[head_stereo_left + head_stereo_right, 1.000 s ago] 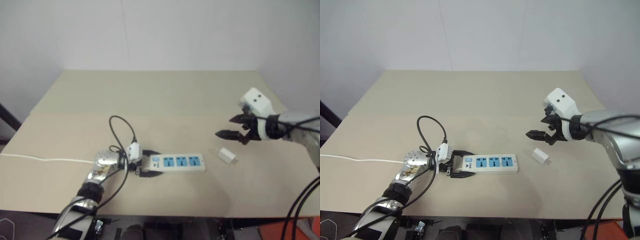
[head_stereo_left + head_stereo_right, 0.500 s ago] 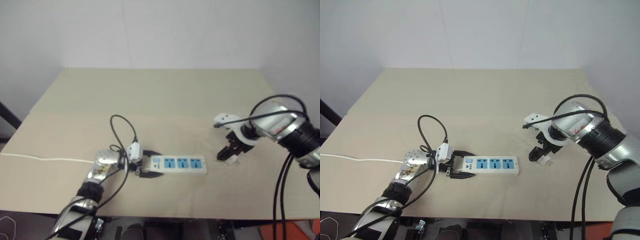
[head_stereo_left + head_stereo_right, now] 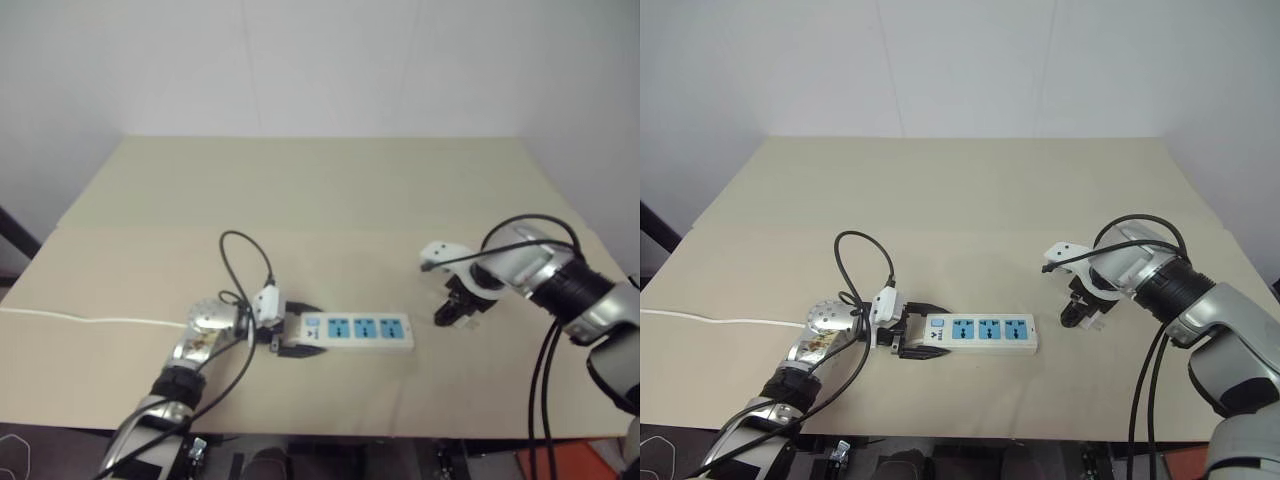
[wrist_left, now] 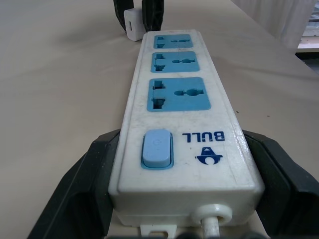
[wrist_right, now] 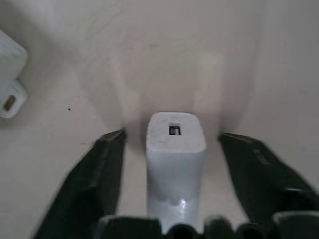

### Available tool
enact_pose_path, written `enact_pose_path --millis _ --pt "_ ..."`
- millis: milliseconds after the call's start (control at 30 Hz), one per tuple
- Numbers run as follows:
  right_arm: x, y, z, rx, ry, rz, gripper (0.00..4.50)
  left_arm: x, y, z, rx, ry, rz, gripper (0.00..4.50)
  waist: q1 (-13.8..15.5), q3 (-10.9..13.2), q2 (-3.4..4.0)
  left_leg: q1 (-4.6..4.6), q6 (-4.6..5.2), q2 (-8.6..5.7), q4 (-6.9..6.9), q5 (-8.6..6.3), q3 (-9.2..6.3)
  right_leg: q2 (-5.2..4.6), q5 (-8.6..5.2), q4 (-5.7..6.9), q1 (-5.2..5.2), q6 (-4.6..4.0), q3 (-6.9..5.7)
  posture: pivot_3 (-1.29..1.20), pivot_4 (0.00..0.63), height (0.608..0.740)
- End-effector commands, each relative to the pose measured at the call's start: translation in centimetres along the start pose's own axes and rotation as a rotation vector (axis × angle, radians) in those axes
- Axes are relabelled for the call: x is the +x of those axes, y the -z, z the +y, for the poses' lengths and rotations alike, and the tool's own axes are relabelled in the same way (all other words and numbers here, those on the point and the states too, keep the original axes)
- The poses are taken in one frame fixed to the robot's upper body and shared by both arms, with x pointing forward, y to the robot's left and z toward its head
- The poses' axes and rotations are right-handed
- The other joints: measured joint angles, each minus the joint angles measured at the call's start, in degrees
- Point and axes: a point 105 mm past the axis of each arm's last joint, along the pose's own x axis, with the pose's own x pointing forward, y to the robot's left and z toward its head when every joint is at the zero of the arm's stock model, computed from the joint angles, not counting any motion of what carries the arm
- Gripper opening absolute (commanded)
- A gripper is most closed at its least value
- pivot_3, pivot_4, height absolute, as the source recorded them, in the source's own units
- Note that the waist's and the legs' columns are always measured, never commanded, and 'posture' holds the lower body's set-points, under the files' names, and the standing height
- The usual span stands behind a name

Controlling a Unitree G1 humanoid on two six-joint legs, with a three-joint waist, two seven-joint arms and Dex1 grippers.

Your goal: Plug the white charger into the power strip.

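The small white boxy charger [image 5: 175, 149] lies on the tan table, at 3 o'clock from the long white power strip [image 3: 358, 331]. Right gripper [image 5: 174, 144] straddles it, fingers wide, not touching. Left gripper [image 4: 184, 169] clamps the strip's switch end.

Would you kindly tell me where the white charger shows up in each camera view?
Left eye view: white charger at the right pincer, right of the power strip.
Right eye view: same spot.
Left wrist view: beyond the strip's far end.
Right wrist view: between the fingers, gaps on both sides.
Shared landmark: the power strip.
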Motion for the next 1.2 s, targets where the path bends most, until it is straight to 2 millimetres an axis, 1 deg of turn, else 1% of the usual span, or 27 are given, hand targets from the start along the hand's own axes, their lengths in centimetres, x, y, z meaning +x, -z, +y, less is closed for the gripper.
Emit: enact_pose_path --millis 33,133,233,267,333,367,433,467,500,567,600,667,767,800,833,933,1033,1133,1200 --pt "-0.2 -0.5 0.1 -0.009 -0.004 -0.030 2.14 0.4 0.7 -0.8 -0.021 0.032 0.025 3.30 0.0 0.0 0.00 0.01 0.00 0.00 0.00 0.00 0.00 0.00 0.00 0.00 0.00 0.00 0.00 0.00 0.150 0.740" --pt "-0.4 -0.7 0.0 -0.011 0.007 -0.043 1.10 0.4 0.8 -0.8 -0.022 0.034 0.028 3.30 -0.1 0.0 0.00 0.03 0.00 0.00 0.02 0.00 0.00 0.00 0.00 0.01 0.03 0.00 0.00 0.00 0.150 0.740" --pt "-1.0 -1.3 0.0 -0.018 0.019 -0.093 1.09 0.4 0.9 -0.8 -0.022 0.034 0.032 3.30 -0.1 0.0 0.00 0.07 0.00 0.00 0.03 0.00 0.00 0.00 0.00 0.00 0.06 0.00 0.01 0.00 0.150 0.740" --pt "-1.5 -1.8 0.0 -0.030 0.028 -0.133 1.09 0.4 0.9 -0.8 -0.021 0.037 0.034 3.30 -0.1 0.0 0.00 0.08 0.00 0.00 0.04 0.00 0.01 0.00 0.00 0.01 0.07 0.00 0.01 0.00 0.150 0.740" --pt "-3.0 -3.6 -0.2 -0.039 0.054 -0.269 1.09 0.4 0.9 -0.8 -0.019 0.041 0.038 3.30 -0.1 0.0 0.00 0.08 0.00 0.00 0.04 0.00 0.01 0.00 0.00 0.02 0.06 0.00 0.02 0.00 0.150 0.740" --pt "-4.2 -5.1 -0.2 -0.038 0.044 -0.397 1.09 0.4 0.9 -0.8 -0.018 0.042 0.040 3.30 -0.2 0.0 0.00 0.08 0.00 0.00 0.04 0.00 0.01 0.00 0.00 0.03 0.06 0.00 0.02 0.00 0.150 0.740" --pt "-7.4 -8.1 0.4 -0.091 -0.003 -0.737 1.09 0.4 0.9 -0.8 -0.019 0.044 0.043 3.30 -0.3 0.0 0.00 0.11 0.00 -0.01 0.04 0.01 0.02 0.00 0.01 0.05 0.08 0.00 0.04 0.00 0.150 0.740" --pt "-8.9 -8.8 0.7 -0.098 -0.022 -0.867 1.09 0.3 0.9 -0.8 -0.019 0.046 0.044 3.30 -0.2 0.0 -0.03 0.11 0.00 0.00 0.05 0.01 0.00 0.01 0.01 0.05 0.11 0.00 0.03 0.00 0.150 0.740" --pt "-9.8 -9.2 1.0 -0.100 -0.044 -0.968 1.09 0.3 0.9 -0.8 -0.018 0.048 0.047 3.30 -0.2 0.0 -0.03 0.13 0.00 0.01 0.04 0.01 -0.05 0.02 0.01 0.05 0.18 0.00 -0.01 0.00 0.150 0.740" --pt "-10.6 -9.6 1.9 -0.131 -0.072 -1.133 1.09 0.2 0.9 -0.8 -0.018 0.052 0.051 3.30 0.0 0.0 -0.07 0.13 0.00 0.01 0.04 0.01 -0.06 0.01 0.02 0.25 0.21 0.02 -0.01 0.00 0.150 0.740" --pt "-10.5 -9.5 2.6 -0.150 -0.091 -1.191 1.09 0.2 1.0 -0.8 -0.018 0.053 0.052 3.30 0.1 -0.1 -0.14 0.12 0.00 0.00 0.04 0.01 -0.08 0.00 0.02 0.28 0.22 0.02 -0.03 0.00 0.150 0.740" --pt "-10.0 -9.4 4.0 -0.175 -0.143 -1.255 1.09 0.2 0.9 -0.8 -0.017 0.053 0.053 3.30 0.1 -0.2 -0.23 0.13 0.01 0.01 0.03 0.00 -0.08 0.00 0.02 0.27 0.24 0.03 -0.05 0.00 0.150 0.740" --pt "-9.2 -8.9 6.3 -0.218 -0.299 -1.377 1.09 0.0 0.9 -0.8 -0.017 0.053 0.055 3.30 -0.3 -0.2 -0.23 0.15 0.01 0.01 0.04 0.00 -0.02 0.01 0.02 0.28 0.23 0.03 0.02 0.00 0.150 0.740" --pt "-8.6 -8.8 7.2 -0.228 -0.368 -1.392 1.09 0.0 0.9 -0.8 -0.016 0.052 0.057 3.30 -0.4 -0.2 -0.23 0.15 0.01 0.00 0.04 0.00 -0.01 0.01 0.02 0.31 0.20 0.03 0.04 0.00 0.150 0.740" --pt "-7.8 -8.7 7.9 -0.243 -0.397 -1.408 1.09 -0.1 0.9 -0.8 -0.016 0.052 0.059 3.30 -0.5 -0.2 -0.23 0.17 0.00 0.00 0.04 0.01 0.00 0.02 0.02 0.35 0.20 0.03 0.05 0.00 0.150 0.740" --pt "-6.3 -8.6 9.4 -0.287 -0.419 -1.420 1.09 -0.4 1.0 -0.8 -0.017 0.047 0.066 3.30 -0.7 -0.2 -0.23 0.34 0.00 0.01 0.04 0.01 0.02 0.04 0.02 0.47 0.28 0.02 0.10 0.00 0.150 0.740" --pt "-5.0 -8.3 10.4 -0.332 -0.434 -1.423 1.09 -0.6 1.0 -0.8 -0.015 0.045 0.071 3.30 -0.7 -0.2 -0.23 0.39 -0.01 0.01 0.04 0.01 0.03 0.06 0.01 0.59 0.27 0.02 0.11 0.00 0.150 0.740" --pt "-2.7 -7.8 11.5 -0.383 -0.437 -1.387 1.09 -0.8 1.0 -0.9 -0.015 0.051 0.079 3.30 -0.7 -0.2 -0.23 0.43 -0.02 0.02 0.04 0.02 0.02 0.08 0.00 0.64 0.27 0.01 0.11 0.00 0.150 0.740" --pt "-2.4 -7.9 11.9 -0.396 -0.449 -1.384 1.09 -0.8 1.0 -1.0 -0.017 0.053 0.080 3.30 -0.8 -0.2 -0.23 0.43 -0.02 0.02 0.04 0.02 0.02 0.09 0.00 0.65 0.27 0.01 0.12 0.00 0.150 0.740"
